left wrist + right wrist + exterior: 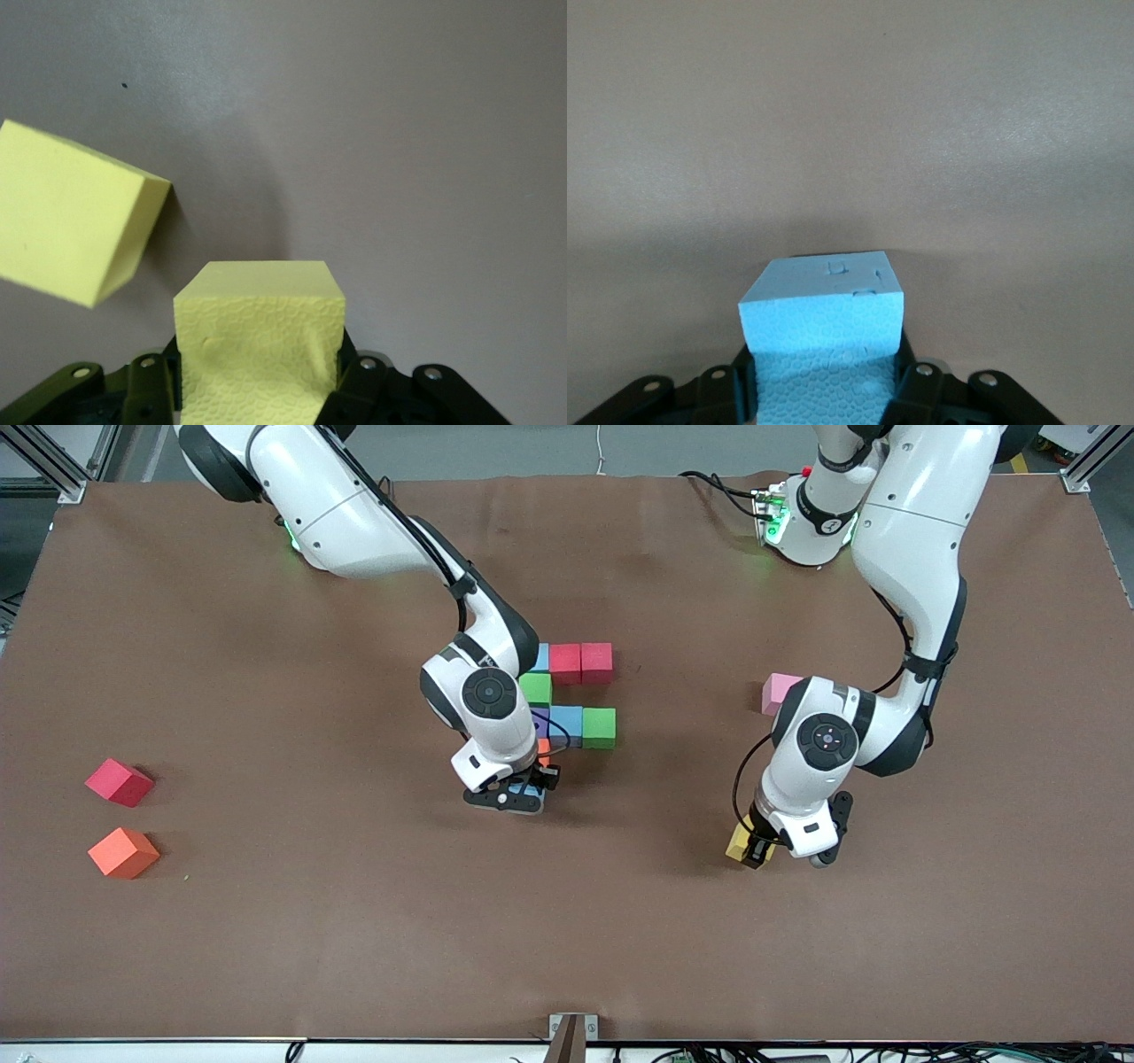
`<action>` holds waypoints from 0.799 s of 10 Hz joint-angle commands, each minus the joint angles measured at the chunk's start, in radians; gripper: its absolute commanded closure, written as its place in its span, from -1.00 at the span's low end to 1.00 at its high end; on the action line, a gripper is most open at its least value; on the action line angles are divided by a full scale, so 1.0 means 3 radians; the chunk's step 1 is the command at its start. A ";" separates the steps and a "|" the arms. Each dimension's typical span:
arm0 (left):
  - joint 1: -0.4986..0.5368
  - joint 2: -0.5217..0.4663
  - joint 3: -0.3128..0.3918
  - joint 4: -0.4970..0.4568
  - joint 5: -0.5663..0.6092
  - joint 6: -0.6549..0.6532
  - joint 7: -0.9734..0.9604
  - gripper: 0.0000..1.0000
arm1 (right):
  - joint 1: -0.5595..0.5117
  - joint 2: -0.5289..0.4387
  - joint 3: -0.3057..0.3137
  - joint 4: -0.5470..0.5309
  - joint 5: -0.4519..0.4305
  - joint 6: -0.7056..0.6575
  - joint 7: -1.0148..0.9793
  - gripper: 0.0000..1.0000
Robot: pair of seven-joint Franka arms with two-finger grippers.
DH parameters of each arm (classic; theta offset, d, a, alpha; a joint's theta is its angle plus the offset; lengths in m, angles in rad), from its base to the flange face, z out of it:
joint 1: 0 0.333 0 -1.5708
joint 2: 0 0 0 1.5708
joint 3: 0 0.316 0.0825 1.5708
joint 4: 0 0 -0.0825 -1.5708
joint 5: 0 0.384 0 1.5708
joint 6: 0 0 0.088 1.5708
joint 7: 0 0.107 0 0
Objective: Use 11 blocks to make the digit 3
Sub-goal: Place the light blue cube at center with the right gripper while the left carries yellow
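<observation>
We see the left gripper [764, 850] low toward the left arm's end of the worktop [354, 939], its fingers [152, 382] pinching a yellow block [259, 341]; a second yellow block [71, 214] lies tilted just beside it. The right gripper [518, 795] sits near the middle of the worktop with a light blue block [824, 332] between its fingers [920, 390]; we cannot tell whether they are gripping it. Just above it in the front view lies the partly built digit 3 [571, 695], touching cubes in blue, red, green and purple. A red block [119, 782] and an orange block [123, 852] lie near the edge at the right arm's end. A pink cube [780, 691] lies beside the left arm.
</observation>
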 commanded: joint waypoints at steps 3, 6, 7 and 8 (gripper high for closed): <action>-0.0289 0.0085 -0.0004 0.0519 -0.0482 -0.0370 -0.0601 0.60 | 0.0011 0.0038 0.0006 0.0054 -0.0092 -0.0014 0.0098 -0.99; -0.0534 0.0269 -0.0004 0.0800 -0.0765 -0.0365 -0.1050 0.60 | -0.0095 -0.0058 0.0016 0.0074 -0.0031 -0.0070 0.0068 -0.99; -0.0606 0.0340 -0.0009 0.0877 -0.0770 -0.0350 -0.1199 0.60 | -0.0238 -0.0155 0.0072 0.0069 -0.0020 -0.0237 0.0057 -0.99; -0.0678 0.0387 -0.0014 0.0918 -0.0770 -0.0324 -0.1332 0.60 | -0.0320 -0.0308 0.0103 0.0074 0.0025 -0.0426 0.0037 -0.99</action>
